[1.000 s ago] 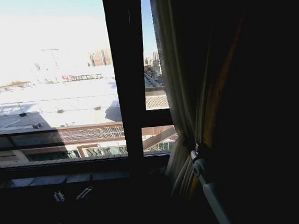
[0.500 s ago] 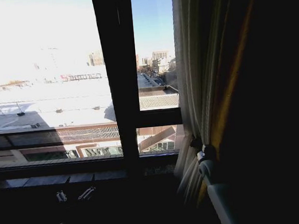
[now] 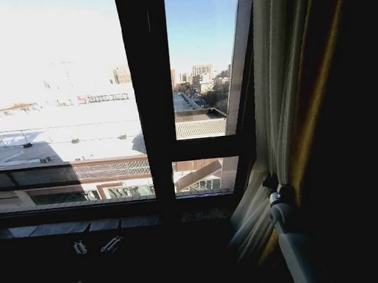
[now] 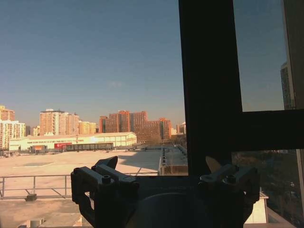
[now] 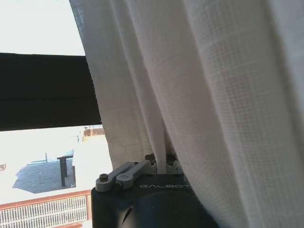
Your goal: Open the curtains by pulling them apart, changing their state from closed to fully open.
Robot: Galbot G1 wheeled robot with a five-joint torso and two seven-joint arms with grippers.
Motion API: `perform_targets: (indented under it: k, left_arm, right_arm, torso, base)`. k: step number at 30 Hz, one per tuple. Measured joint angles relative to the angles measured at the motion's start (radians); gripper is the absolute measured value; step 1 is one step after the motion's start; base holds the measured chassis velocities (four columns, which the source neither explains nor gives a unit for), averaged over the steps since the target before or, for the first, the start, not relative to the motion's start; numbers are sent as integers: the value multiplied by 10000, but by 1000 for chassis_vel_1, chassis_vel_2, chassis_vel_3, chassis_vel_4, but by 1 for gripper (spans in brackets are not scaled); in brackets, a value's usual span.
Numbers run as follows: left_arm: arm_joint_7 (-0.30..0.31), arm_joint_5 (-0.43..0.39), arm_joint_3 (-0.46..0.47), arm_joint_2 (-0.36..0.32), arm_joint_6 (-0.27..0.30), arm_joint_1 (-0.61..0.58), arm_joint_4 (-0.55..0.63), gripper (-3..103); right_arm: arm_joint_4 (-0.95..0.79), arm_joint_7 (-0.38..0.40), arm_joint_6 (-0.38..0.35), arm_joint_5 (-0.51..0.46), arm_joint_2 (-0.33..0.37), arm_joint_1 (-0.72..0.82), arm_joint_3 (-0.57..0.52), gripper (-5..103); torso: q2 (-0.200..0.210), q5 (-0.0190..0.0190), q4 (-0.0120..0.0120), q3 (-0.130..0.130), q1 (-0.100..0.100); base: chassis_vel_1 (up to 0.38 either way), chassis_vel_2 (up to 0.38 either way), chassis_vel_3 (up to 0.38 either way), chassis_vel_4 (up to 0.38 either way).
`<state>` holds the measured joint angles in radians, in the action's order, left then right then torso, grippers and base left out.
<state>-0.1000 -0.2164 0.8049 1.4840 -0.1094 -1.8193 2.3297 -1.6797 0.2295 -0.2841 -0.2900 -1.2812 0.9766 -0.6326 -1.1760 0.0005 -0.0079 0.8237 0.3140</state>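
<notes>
Rightward, the right gripper pinches the bunched curtains; left gripper gapes.

Two small pale left gripper fingers below dark windowsill.

Right gripper: dark housing with embossed GALBOT lettering, grey metal finger link with a round screw head, white cylindrical forearm segments in head view; left gripper: dark blocky finger mounts each with a top screw, rounded dark body between them.
</notes>
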Motion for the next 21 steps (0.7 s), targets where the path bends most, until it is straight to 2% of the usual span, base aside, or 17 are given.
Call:
perform_targets:
  k: [1,3,7,9,13,15,18,19,21]
  left_arm:
    - [-1,-12,0,-3,1,18,-23,100]
    - [-3,-26,2,-4,2,39,-46,100]
    - [0,-68,16,-32,23,162,-173,100]
    - [0,-79,17,-41,27,175,-179,100]
    - [2,-239,24,-60,47,229,-221,100]
    - [3,-255,23,-60,47,233,-237,100]
    - [10,-345,38,-88,36,251,-267,100]
    - [10,-345,38,-88,36,251,-267,100]
    - [17,-408,74,-137,36,273,-255,100]
  right_arm:
    - [-379,-94,-71,-18,-35,224,182,12]
    - [-691,-135,-125,-30,-67,423,321,12]
    - [-2152,-401,-569,-114,-156,1590,893,33]
    - [-2428,-436,-660,-93,-151,1824,983,33]
    - [-4045,-432,-1122,184,-115,3132,1239,55]
    - [-4225,-426,-1135,255,-116,3278,1251,55]
    - [-5379,-282,-1137,634,-251,4261,1275,71]
    - [-5379,-282,-1137,634,-251,4261,1275,71]
    - [-5648,-263,-785,937,-333,4635,1228,82]
  torso:
    - [0,0,1,0,0]
    - [0,-1,2,-1,-1]
    - [-1,-6,1,-2,-1]
    - [0,-5,1,-2,-1]
    - [-1,-3,1,-2,0]
    - [-1,-4,1,-2,-1]
    - [-1,-6,2,-3,-2]
    - [-1,-6,2,-3,-2]
    - [-2,-6,1,-3,-2]
  base:
    - [0,0,0,0]
    - [0,0,0,0]
    - [0,0,0,0]
    - [0,0,0,0]
    - [0,0,0,0]
    - [0,0,0,0]
    - [0,0,0,0]
    - [0,0,0,0]
    - [0,0,0,0]
